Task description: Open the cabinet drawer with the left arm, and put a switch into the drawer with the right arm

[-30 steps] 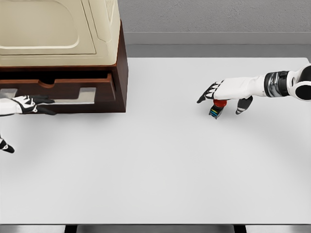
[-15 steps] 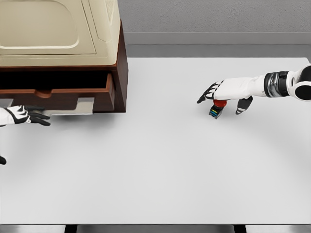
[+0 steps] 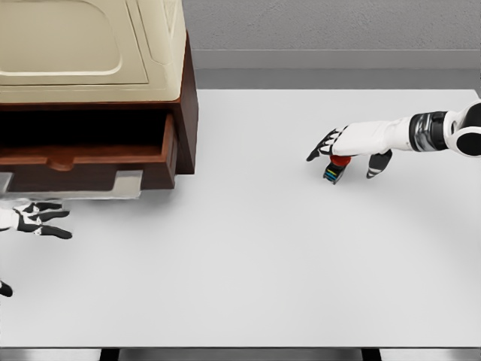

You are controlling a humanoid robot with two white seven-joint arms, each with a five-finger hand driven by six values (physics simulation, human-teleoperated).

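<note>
Meanwhile the right hand loosely cups the upright switch, red knob topmost, left hand spread.

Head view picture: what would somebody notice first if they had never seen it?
Probably the big cream and brown cabinet at the top left, with its drawer pulled open. Next, the right hand over a small red-topped switch on the white table. The left hand shows at the left edge, below the drawer, fingers spread.
</note>
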